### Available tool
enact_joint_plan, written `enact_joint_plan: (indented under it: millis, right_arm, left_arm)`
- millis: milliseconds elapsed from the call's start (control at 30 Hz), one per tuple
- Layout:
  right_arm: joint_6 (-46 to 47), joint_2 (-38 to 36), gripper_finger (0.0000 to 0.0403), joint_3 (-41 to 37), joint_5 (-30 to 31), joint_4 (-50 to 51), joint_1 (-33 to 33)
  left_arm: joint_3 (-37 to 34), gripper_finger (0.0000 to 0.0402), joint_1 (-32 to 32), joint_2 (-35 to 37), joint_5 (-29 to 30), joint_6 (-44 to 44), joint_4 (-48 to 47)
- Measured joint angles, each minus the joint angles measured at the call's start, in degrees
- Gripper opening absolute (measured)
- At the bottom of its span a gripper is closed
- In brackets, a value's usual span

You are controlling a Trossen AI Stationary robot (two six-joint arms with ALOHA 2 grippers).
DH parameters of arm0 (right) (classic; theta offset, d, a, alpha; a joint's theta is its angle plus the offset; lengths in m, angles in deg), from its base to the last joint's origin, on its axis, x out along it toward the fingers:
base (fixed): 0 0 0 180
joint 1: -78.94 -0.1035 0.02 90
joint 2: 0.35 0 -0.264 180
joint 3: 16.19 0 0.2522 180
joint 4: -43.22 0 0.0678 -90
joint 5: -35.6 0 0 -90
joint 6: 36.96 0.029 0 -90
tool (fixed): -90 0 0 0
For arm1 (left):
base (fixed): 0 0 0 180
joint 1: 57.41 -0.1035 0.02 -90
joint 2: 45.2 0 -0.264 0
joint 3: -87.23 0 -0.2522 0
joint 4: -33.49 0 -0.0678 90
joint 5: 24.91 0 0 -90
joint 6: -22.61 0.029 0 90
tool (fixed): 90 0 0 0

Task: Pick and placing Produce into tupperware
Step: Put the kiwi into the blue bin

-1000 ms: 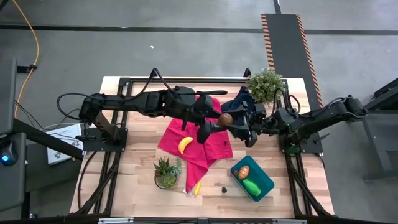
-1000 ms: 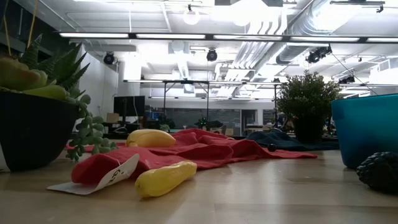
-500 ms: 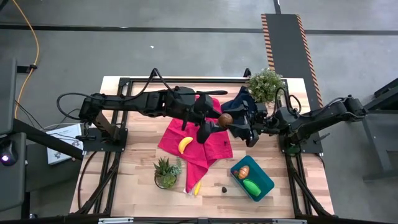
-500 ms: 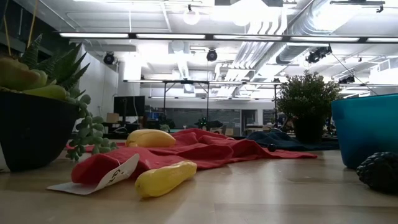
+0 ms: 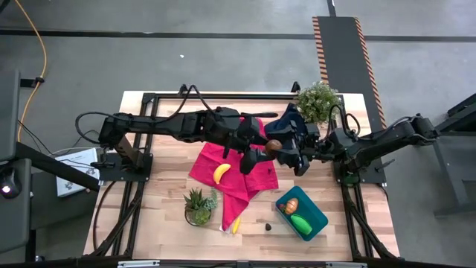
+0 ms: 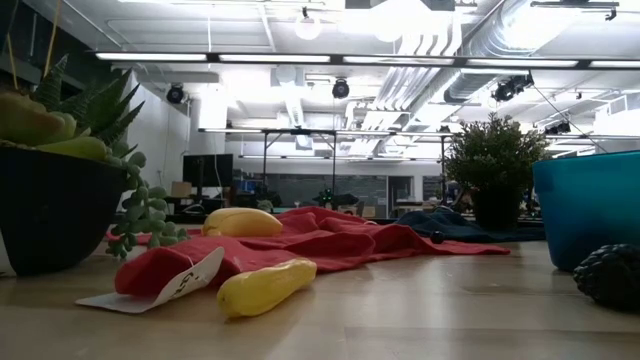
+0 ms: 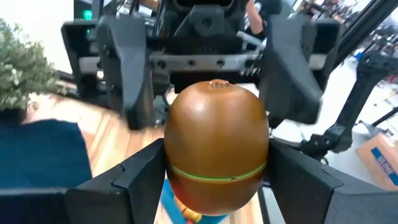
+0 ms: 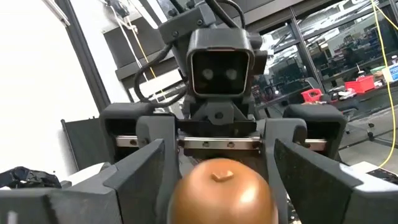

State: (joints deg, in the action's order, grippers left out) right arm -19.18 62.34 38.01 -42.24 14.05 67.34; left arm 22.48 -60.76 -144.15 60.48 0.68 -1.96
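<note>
A brown piece of produce (image 5: 274, 145) hangs above the red cloth (image 5: 256, 175) at mid-table, with my left gripper (image 5: 265, 147) shut on it. My right gripper (image 5: 287, 151) faces it from the table's right, open. Its fingers (image 7: 124, 81) stand on either side just beyond the piece, and I see no touch. The teal tupperware (image 5: 316, 212) stands on the table at the near right and holds an orange piece (image 5: 291, 206) and a green piece (image 5: 301, 222). One yellow banana (image 5: 221, 173) lies on the red cloth, a yellow squash at the cloth's near edge. My left gripper pinches the brown piece by its two opposite sides (image 7: 174, 168) between its two fingers (image 7: 134, 183). The fingers come nearly level from the table's left. The piece is lifted clear above the red cloth, with its far end toward my right gripper.
A leafy potted plant (image 5: 317, 100) and a dark navy cloth (image 5: 286, 120) are at the far right. A succulent in a pot (image 5: 198, 205) stands near the front. A small dark lump (image 5: 268, 224) lies beside the tupperware.
My left gripper has edged toward the table's right, closer to my right gripper, carrying the brown piece with it. The piece stays lifted clear.
</note>
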Motion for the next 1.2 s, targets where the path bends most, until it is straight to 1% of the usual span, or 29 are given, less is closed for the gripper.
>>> enact_joint_plan:
  millis: [133, 567, 867, 1200]
  right_arm:
    - [0.1, 0.0, 0.0291, 0.0, 0.0, 0.0, 0.0]
    - [0.2, 0.0, 0.0288, 0.0, 0.0, 0.2, 0.0]
    - [-0.3, 0.0, 0.0243, 0.0, 0.0, 0.0, 0.0]
    - [-0.9, -0.1, 0.0224, 0.0, -0.2, 0.1, 0.0]
  left_arm:
    - [0.1, 0.0243, 0.0, 0.2, -0.1, 0.0, 1.9]
    - [0.1, 0.0243, 0.0, 0.2, -0.1, -0.4, 2.0]
    - [0.1, 0.0243, 0.0, 0.2, -0.1, -0.6, 2.0]
    - [0.1, 0.0243, 0.0, 0.2, -0.1, -0.5, 2.0]
